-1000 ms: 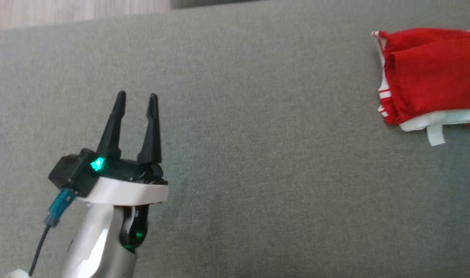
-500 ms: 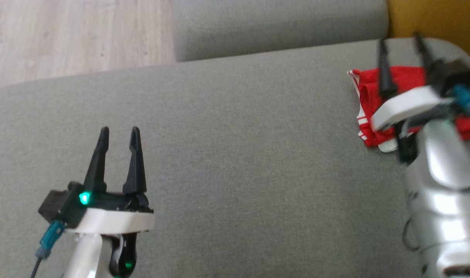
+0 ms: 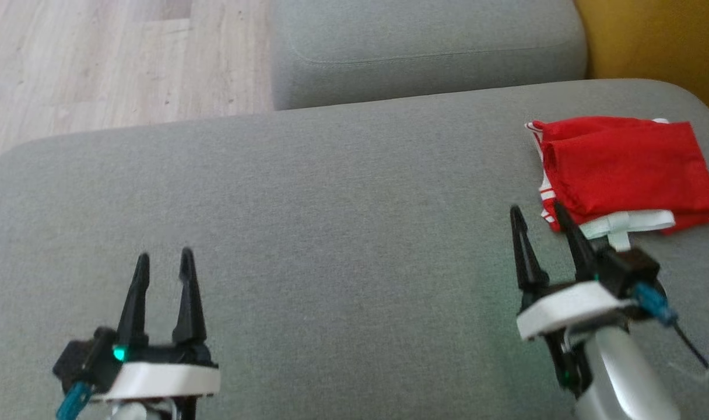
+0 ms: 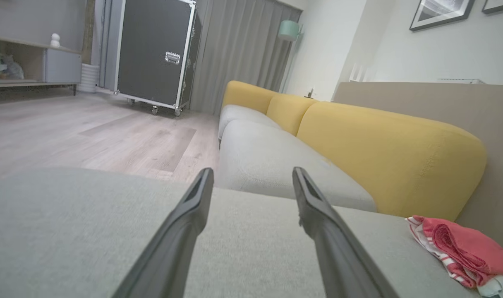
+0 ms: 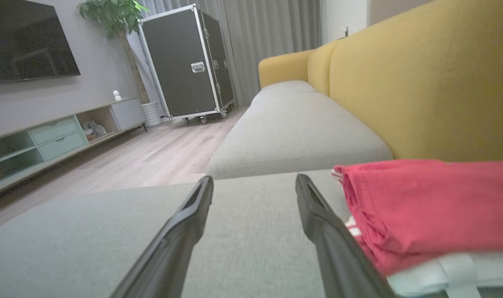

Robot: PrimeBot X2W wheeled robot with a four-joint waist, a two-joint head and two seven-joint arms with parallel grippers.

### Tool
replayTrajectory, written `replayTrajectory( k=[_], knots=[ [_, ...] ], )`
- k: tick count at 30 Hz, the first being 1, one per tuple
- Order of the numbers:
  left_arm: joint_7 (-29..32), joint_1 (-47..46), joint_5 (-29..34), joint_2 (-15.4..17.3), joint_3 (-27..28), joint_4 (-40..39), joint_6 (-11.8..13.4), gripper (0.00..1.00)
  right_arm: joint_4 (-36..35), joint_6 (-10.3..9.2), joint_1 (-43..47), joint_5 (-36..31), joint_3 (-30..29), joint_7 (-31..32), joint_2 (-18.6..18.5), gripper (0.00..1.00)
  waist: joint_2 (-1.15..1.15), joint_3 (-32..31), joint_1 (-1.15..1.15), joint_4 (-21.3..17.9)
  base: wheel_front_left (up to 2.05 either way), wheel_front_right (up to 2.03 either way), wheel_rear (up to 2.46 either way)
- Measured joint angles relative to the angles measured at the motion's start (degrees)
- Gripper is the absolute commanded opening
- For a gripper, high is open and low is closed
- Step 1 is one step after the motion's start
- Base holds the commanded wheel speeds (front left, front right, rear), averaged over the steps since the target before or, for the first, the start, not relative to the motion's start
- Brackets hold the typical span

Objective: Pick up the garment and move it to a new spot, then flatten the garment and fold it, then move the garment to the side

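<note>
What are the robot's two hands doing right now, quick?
Left gripper: open, holding nothing.
Right gripper: open, holding nothing, next to the red garment.

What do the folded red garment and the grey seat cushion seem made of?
The folded red garment: thin matte cloth, probably knit; soft creases, white trim. The grey seat cushion: padded upholstery, coarse matte weave, rounded edges.

One folded red garment (image 3: 622, 166), right of the head view. Two grippers: left gripper (image 3: 164, 255), right gripper (image 3: 536, 207). Two grey seat cushions: near cushion (image 3: 331, 204), far cushion (image 3: 424, 52). One black flight case (image 5: 185, 62), one television (image 5: 28, 41), one potted plant (image 5: 111, 16), two framed pictures (image 4: 439, 12), upper right.
</note>
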Motion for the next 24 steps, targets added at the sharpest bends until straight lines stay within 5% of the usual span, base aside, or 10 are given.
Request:
replayTrajectory(
  k=[24],
  knots=[
    [0.0, 1.9, -2.7, -1.3, 3.0, 2.0, 0.0, 1.0, -4.4, 0.01, 2.7, 0.6, 0.2, 0.0, 0.0, 1.0, 0.0, -0.2, 0.01, -0.9, 0.0, 0.0, 0.0]
  ],
)
